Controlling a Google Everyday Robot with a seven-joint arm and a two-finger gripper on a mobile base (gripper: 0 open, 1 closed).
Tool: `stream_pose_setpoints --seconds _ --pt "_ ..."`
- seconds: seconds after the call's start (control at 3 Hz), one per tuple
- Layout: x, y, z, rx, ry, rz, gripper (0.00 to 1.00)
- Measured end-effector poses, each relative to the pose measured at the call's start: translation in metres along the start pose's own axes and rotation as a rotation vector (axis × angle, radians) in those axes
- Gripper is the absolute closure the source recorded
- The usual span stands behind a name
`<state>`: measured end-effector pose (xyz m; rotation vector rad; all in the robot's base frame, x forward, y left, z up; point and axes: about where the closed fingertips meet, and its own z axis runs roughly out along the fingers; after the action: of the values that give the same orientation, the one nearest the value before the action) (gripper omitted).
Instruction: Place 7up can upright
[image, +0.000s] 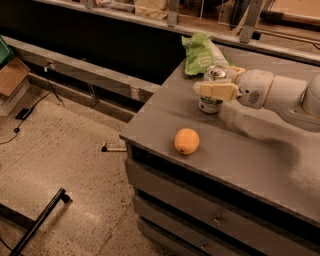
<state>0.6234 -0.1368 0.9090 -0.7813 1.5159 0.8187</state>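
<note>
In the camera view, the small silver aluminium 7up can with the green-and-white label (209, 103) was seen standing upright on the flat grey cabinet top (260, 155), towards its far left part. The cream two-finger gripper (213, 82), reaching in from the right, was still around the can's upper body, and its jaws were open.

The uprighting was judged essentially done, since the base appeared to be seated on the surface. What was left was judged to be withdrawal.

The crumpled green snack bag (200, 54) lay just beyond the can, and the round orange fruit (186, 141) sat nearer, close to the front edge. The left edge ran near the can. Open surface was available to the right for a retreat.
</note>
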Motion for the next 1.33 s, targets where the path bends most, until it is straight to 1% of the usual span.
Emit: stream_pose_setpoints --seconds 0.33,0.67,1.0,1.33 --pt "0.000 0.000 0.001 -0.001 0.000 0.000 0.00" --pt "-0.026 -0.005 -0.015 -0.012 0.030 -0.076 0.00" --pt "-0.053 -0.009 -0.037 -0.023 0.071 -0.143 0.00" --pt "-0.070 -0.021 -0.067 0.030 0.136 -0.155 0.00"
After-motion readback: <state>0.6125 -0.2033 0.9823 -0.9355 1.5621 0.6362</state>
